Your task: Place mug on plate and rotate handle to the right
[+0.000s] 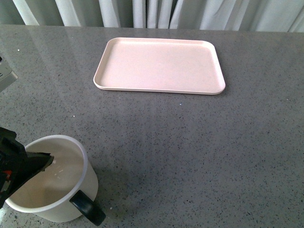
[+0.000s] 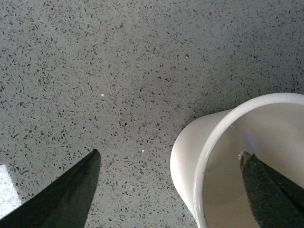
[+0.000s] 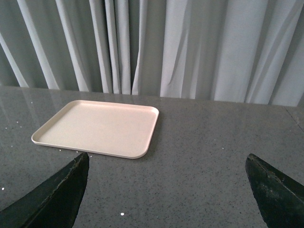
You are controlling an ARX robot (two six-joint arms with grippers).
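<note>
Mug (image 1: 57, 183): grasp step, plate (image 1: 159, 64) well beyond it.
Left fingers (image 2: 61, 199) wide astride its rim (image 2: 213, 137), must close; right fingers (image 3: 57, 194) wide.

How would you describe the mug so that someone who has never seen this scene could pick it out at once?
On the grey speckled countertop, the pink plate lies far back by the curtains; the mug stands at the near left corner, the left gripper straddling its rim. It is the only round, upright thing: white, cream inside, with a black handle.
</note>
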